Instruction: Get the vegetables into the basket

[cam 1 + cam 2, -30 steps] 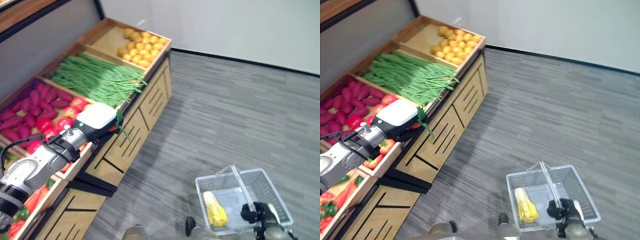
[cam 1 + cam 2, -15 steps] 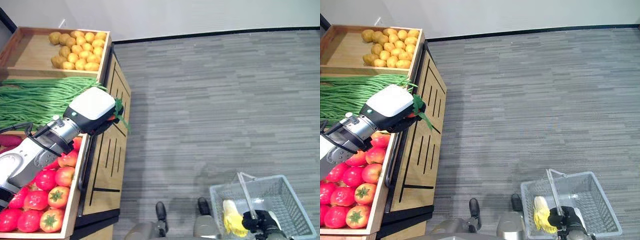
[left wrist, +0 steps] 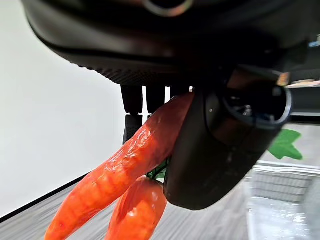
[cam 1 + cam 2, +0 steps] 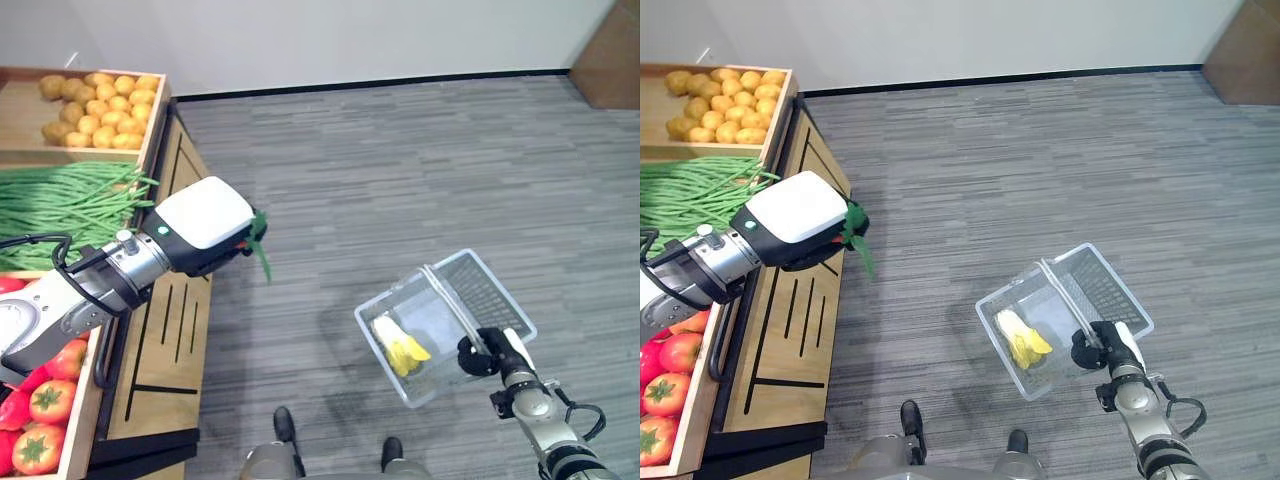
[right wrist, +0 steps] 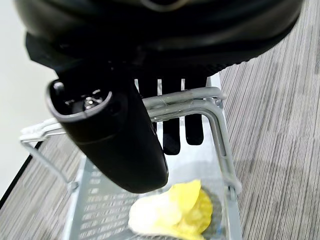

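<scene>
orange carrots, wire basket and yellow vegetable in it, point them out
orange carrots (image 3: 122,167), left wrist view, middle of the upper carrot.
grey wire basket (image 4: 487,290), left eye view, far mesh wall.
yellow leafy vegetable (image 4: 401,348), left eye view, its middle, inside the basket.

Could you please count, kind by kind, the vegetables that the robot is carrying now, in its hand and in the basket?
Carrots, gripped in the left hand: 2
Yellow leafy vegetable, lying in the basket whose handle the right hand holds: 1
Total: 3
</scene>
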Motion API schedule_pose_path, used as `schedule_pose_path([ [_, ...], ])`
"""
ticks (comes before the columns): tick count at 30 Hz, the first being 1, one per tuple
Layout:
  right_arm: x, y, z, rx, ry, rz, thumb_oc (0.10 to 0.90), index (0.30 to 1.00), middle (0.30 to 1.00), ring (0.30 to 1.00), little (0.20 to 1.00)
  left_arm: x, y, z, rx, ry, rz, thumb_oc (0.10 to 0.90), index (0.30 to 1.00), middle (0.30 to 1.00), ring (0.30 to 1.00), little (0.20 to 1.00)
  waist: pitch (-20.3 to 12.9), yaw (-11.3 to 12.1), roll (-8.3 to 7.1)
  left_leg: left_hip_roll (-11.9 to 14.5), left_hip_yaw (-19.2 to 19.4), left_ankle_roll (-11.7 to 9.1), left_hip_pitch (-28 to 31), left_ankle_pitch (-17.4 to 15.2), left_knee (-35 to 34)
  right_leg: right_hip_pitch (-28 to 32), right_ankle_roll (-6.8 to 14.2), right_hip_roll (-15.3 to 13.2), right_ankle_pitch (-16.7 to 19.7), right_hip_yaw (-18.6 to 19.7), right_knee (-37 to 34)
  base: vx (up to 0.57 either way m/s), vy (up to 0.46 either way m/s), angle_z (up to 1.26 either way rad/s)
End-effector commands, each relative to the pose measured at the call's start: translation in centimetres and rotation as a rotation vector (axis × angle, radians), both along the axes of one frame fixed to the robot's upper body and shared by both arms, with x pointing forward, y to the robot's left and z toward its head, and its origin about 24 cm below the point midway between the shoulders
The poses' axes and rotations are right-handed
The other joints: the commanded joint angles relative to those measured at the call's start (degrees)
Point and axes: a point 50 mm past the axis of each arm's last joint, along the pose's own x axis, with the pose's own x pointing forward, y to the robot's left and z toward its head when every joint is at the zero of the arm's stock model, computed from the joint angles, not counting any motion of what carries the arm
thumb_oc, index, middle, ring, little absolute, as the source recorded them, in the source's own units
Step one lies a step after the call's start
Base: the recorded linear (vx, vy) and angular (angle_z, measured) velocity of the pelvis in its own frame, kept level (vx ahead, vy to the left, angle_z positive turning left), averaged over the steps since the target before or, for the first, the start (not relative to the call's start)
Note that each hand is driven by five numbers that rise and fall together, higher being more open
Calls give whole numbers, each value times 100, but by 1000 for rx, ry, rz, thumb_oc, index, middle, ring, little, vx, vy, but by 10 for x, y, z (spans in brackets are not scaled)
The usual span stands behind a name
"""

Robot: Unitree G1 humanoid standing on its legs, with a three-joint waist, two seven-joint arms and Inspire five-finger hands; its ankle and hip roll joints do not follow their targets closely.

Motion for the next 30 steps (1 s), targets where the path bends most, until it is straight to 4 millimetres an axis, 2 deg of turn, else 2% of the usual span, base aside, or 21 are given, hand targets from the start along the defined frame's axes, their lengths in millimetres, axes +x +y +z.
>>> schedule_pose_path([
  [1, 35, -21, 60, -168, -226, 86, 400, 300, 300, 300, 300, 12, -11, 34, -122, -121, -43, 400, 300, 300, 300, 300, -417, -22, -58, 31, -258, -272, 381, -573, 2, -429, 193, -118, 209, 25, 29, -1, -83, -4],
  [9, 63, -10, 87, -216, -316, 163, 400, 300, 300, 300, 300, 12, -38, 24, -170, -41, -167, 400, 300, 300, 300, 300, -486, -83, 72, 112, -135, -349, 475, -556, 2, -441, 169, -24, 145, 132, 7, 3, -42, -10],
  [18, 81, 7, 111, -231, -414, 256, 400, 300, 300, 300, 300, 11, -71, 18, -232, 27, -313, 400, 300, 300, 300, 300, -513, -167, 172, 118, -122, -361, 567, -595, 2, -365, 158, -15, 122, 156, 7, 19, -8, -3],
  [22, 92, 23, 122, -218, -472, 310, 400, 300, 300, 300, 300, 12, -91, 13, -266, 65, -390, 400, 300, 300, 300, 300, -529, -217, 188, 119, -136, -362, 574, -609, 2, -348, 155, -25, 125, 149, 7, 0, 0, 0],
  [26, 99, 34, 129, -199, -512, 340, 400, 300, 300, 300, 300, 12, -103, 9, -292, 85, -429, 400, 300, 300, 300, 300, -544, -228, 186, 125, -144, -361, 584, -608, 2, -327, 148, -21, 119, 152, 7, 0, 0, 0],
  [30, 112, 54, 143, -161, -594, 379, 400, 300, 300, 300, 300, 13, -118, 6, -312, 111, -477, 400, 300, 300, 300, 300, -575, -232, 166, 135, -175, -365, 609, -621, 2, -288, 122, 4, 92, 157, 7, 0, 0, 0],
])
